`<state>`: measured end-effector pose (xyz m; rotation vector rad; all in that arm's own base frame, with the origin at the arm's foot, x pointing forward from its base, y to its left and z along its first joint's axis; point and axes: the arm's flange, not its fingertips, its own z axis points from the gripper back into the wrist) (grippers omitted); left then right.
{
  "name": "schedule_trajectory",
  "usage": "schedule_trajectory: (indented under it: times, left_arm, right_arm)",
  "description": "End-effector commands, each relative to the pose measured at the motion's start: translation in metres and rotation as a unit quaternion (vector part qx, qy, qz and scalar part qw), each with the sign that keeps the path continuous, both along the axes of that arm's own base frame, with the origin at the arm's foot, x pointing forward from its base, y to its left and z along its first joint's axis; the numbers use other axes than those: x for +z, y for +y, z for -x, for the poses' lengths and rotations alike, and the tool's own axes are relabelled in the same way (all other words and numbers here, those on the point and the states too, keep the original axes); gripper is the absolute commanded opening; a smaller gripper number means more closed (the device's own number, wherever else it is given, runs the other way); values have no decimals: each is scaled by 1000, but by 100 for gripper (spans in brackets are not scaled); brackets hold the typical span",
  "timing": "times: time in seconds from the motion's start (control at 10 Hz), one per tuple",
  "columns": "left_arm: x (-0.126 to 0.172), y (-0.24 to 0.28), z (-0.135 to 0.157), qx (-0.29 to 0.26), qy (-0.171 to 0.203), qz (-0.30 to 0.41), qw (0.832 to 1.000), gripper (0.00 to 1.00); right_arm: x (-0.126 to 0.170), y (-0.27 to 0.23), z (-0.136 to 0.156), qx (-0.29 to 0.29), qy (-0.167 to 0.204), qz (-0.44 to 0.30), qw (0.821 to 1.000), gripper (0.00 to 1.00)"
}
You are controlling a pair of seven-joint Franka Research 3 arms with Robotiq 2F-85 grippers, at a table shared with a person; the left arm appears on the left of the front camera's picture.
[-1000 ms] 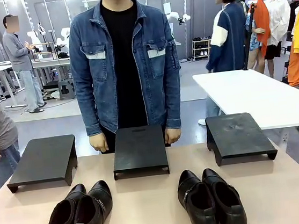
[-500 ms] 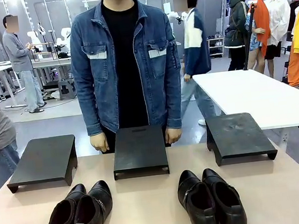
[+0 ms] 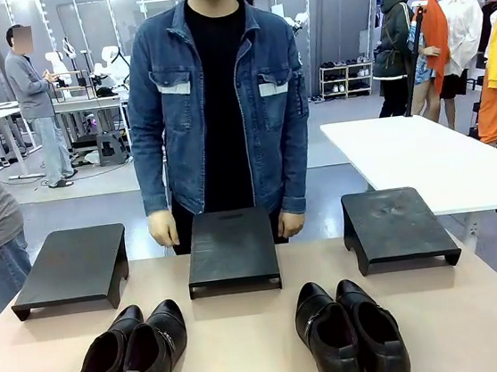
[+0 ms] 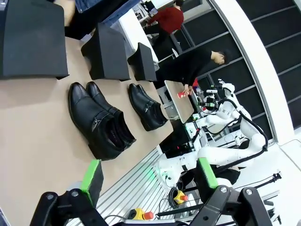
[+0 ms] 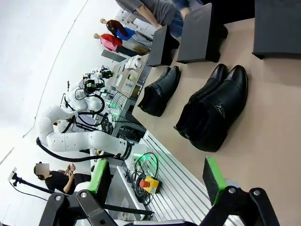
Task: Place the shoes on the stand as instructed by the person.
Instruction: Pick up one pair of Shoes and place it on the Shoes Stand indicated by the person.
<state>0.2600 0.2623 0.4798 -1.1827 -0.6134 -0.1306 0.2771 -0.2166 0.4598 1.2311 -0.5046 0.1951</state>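
tan table point(image 3: 248, 339) holds glossy black shoes point(image 3: 151, 354) in two pairs.

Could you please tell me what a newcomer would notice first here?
Two pairs of glossy black leather dress shoes sit near the front of the pale brown table: a left pair and a right pair. Beyond them is a row of three low black platforms: left stand, middle stand, right stand. A person in a blue denim jacket stands behind the middle stand.
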Motion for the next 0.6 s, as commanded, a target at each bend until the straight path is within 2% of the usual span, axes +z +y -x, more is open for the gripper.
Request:
schedule_trajectory:
  times: [0.0, 0.5]
  left_arm:
    - [1, 1, 3, -10, -1, -3, 1000, 100]
    - [1, 1, 3, -10, -1, -3, 1000, 100]
  right_arm:
    - [1, -1, 2, 3, -2, -2, 1000, 100]
    - [1, -1, 2, 3, -2, -2, 1000, 100]
